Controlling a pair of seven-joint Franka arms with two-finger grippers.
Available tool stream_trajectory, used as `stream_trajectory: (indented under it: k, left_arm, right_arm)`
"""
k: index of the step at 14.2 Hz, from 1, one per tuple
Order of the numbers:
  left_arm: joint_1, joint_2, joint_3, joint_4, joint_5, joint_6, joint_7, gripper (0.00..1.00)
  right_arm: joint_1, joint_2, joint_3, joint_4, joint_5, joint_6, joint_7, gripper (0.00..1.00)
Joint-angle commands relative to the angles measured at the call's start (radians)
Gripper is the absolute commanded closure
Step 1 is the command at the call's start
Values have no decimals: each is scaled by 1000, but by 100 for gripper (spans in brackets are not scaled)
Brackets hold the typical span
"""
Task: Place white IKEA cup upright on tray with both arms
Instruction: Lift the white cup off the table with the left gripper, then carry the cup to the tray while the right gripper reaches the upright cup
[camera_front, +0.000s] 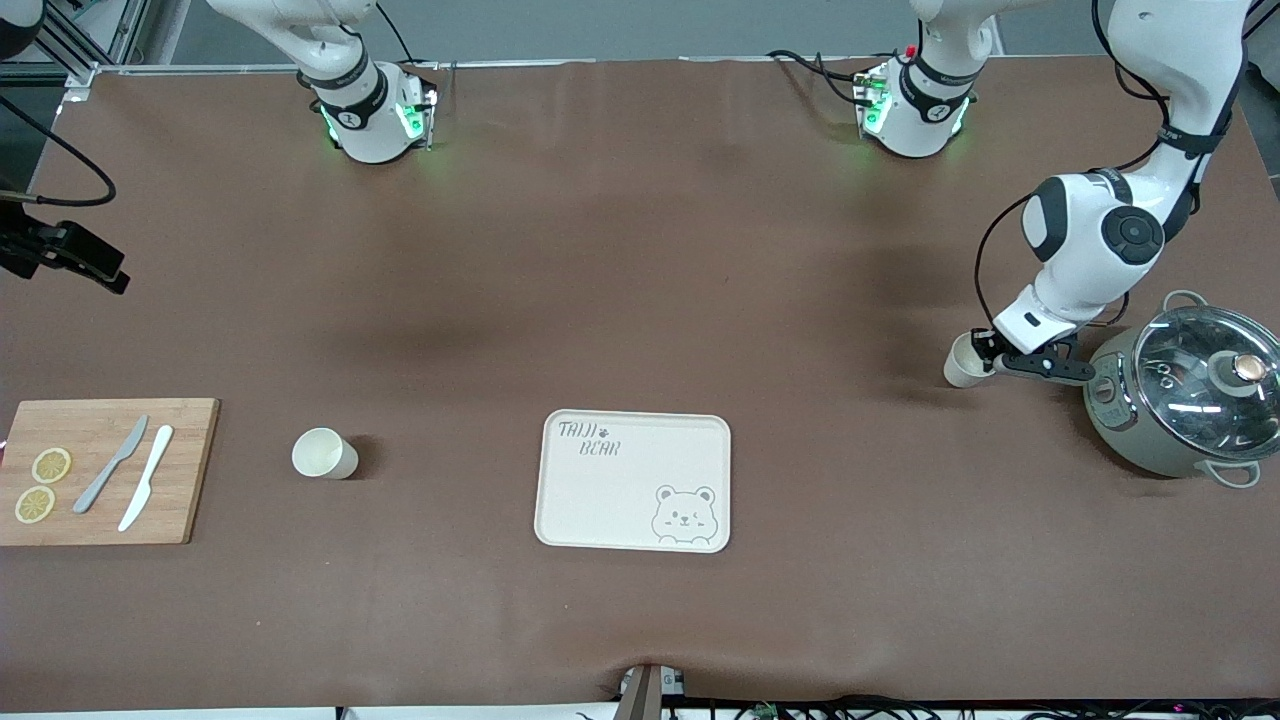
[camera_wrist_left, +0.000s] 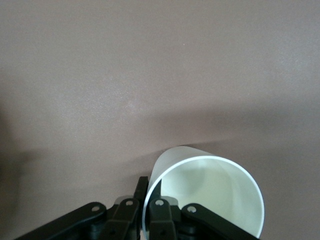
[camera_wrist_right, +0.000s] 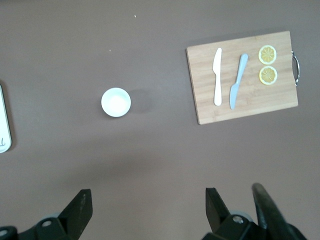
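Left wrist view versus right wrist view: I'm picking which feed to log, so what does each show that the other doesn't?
Only the left wrist view shows the left gripper shut on the rim of a white cup, its opening facing the camera.

Only the right wrist view shows the open right gripper high over the table, a second white cup standing upright, the cutting board with two knives and lemon slices, and an edge of the tray.

Both show the brown table cover.
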Motion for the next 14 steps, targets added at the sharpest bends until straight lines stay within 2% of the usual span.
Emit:
stream_trajectory:
  k: [1, 5, 6, 11, 14]
  left_arm:
    - [10, -16, -5, -6, 37, 12, -23, 100]
    - [4, -54, -63, 37, 35, -41, -122, 100]
    - [4, -56, -88, 78, 32, -107, -145, 100]
    - [1, -36, -218, 328, 22, -426, -294, 100]
    - [-4, 15, -281, 460, 20, -526, -365, 100]
  right_arm:
    - [-13, 27, -1, -24, 77, 81, 6, 0]
    - [-1, 99, -2, -55, 64, 181, 0, 0]
    - [1, 120, -1, -61, 49, 201, 2, 0]
    - [2, 151, 1, -257, 45, 464, -9, 0]
    - [15, 200, 1, -328, 44, 610, -9, 0]
